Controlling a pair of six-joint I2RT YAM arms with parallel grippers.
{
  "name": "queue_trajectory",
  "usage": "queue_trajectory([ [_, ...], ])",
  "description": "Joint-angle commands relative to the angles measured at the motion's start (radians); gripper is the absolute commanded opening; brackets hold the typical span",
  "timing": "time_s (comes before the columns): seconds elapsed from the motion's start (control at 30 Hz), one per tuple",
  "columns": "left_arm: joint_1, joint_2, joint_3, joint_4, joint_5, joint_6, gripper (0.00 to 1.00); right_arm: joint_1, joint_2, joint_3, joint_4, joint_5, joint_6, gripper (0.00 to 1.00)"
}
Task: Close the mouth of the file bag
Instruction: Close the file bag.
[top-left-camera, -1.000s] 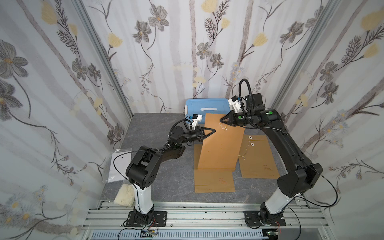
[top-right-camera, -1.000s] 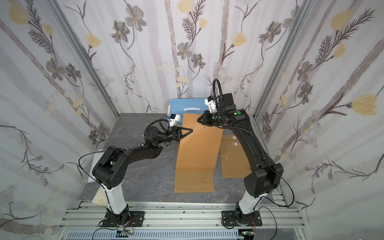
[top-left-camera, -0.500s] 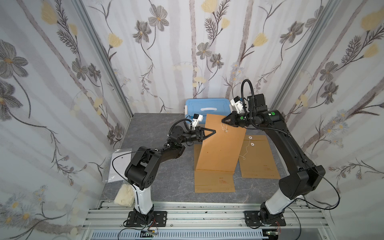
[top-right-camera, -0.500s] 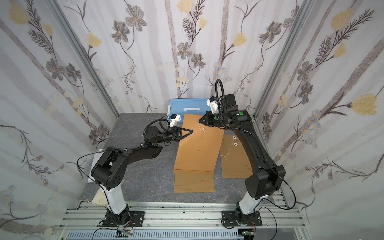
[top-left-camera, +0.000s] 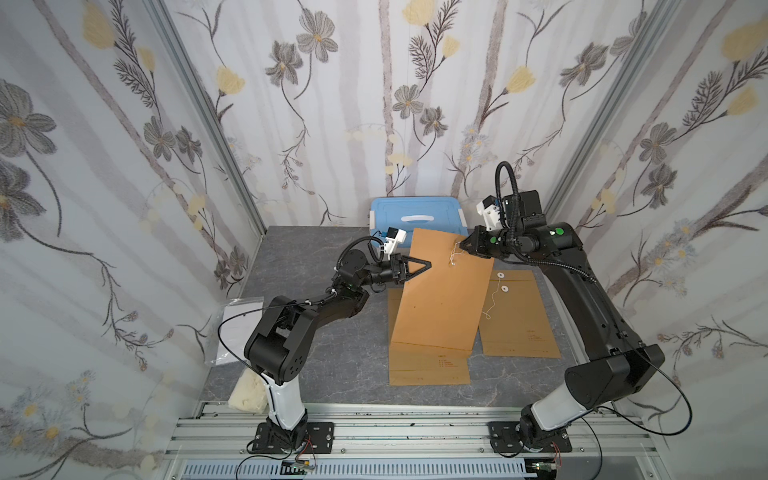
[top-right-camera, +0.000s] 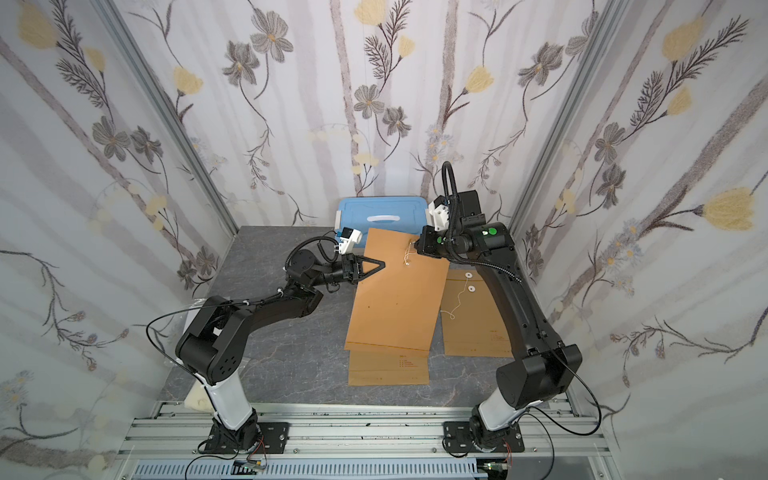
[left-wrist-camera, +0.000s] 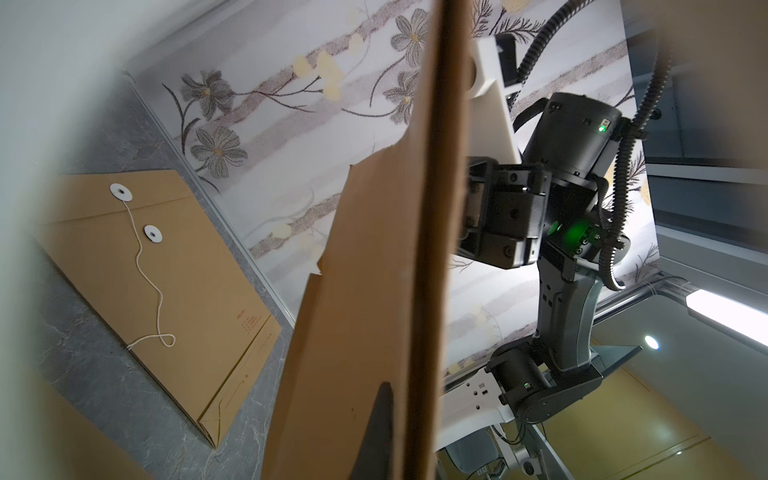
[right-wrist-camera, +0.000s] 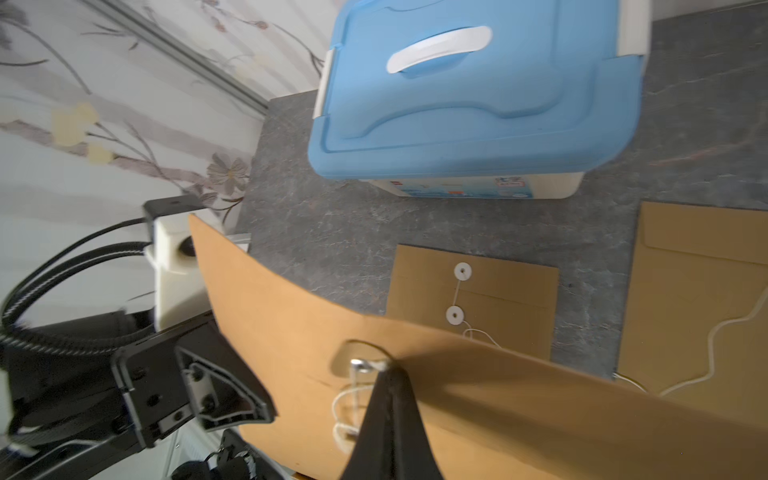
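**Flowered booth, grey tabletop: one file bag held up for tying shut**

Flower-papered walls (top-left-camera: 124, 208) close in a grey marbled tabletop (top-left-camera: 299, 365). Above its middle, one brown file bag (top-left-camera: 440, 299) is held tilted. Its mouth end is raised toward the back and its lower end seems to rest on another bag.

The left claw (top-left-camera: 428, 263) is pressed together on the bag's left edge, pinching the paper. The right claw (top-left-camera: 462, 246) is pressed together too, its tip at the small metal fastener (right-wrist-camera: 361, 365) near the mouth. In the right wrist view it looks to be pinching the white string (right-wrist-camera: 345, 415) that hangs there in loops. I can't be sure it has the string alone.

I judge the step in hand to be the fastening itself, looping string round the fastener. The next move calls for the left claw to steady the bag while the right one leads the string around. The pull should be taut but gentle, so the paper neither tears nor slips free.

By my count:
- **File bags:** three. One is held and two lie flat. The middle bag (top-left-camera: 428, 365) is partly under the held one, and the right-hand bag (top-left-camera: 519, 316) shows two white discs (top-left-camera: 500, 274).
- **Box:** one, blue-lidded (top-left-camera: 415, 212), at the back wall.
- **Near left corner:** one clear plastic sleeve (top-left-camera: 232, 332) and one pale foam lump (top-left-camera: 249, 395).
- **Claws:** two.
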Motion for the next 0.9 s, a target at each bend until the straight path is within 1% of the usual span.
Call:
queue_trajectory([
  [0.0, -0.002, -0.01, 0.001, 0.034, 0.013, 0.011, 0.0, -0.003, -0.002, 0.0, -0.012, 0.072, -0.022, 0.0],
  [0.1, -0.001, -0.008, 0.003, 0.033, 0.011, 0.011, 0.0, -0.007, -0.004, 0.001, -0.005, 0.04, -0.026, 0.0],
  [0.27, -0.001, 0.0, 0.009, 0.027, 0.012, 0.011, 0.0, 0.004, 0.007, 0.0, 0.033, -0.085, -0.019, 0.0],
  [0.47, -0.001, 0.006, 0.015, 0.015, 0.007, 0.014, 0.0, 0.031, 0.01, 0.0, 0.054, -0.155, 0.006, 0.0],
  [0.63, -0.001, 0.01, 0.012, 0.009, -0.015, 0.02, 0.0, 0.077, 0.019, -0.005, 0.063, -0.192, 0.027, 0.0],
  [0.73, -0.001, 0.01, 0.012, 0.008, -0.034, 0.018, 0.0, 0.097, 0.02, -0.033, 0.085, -0.216, 0.044, 0.0],
  [0.87, -0.001, 0.005, 0.013, 0.002, -0.054, 0.02, 0.0, 0.116, -0.001, -0.117, 0.156, -0.242, 0.083, 0.0],
])
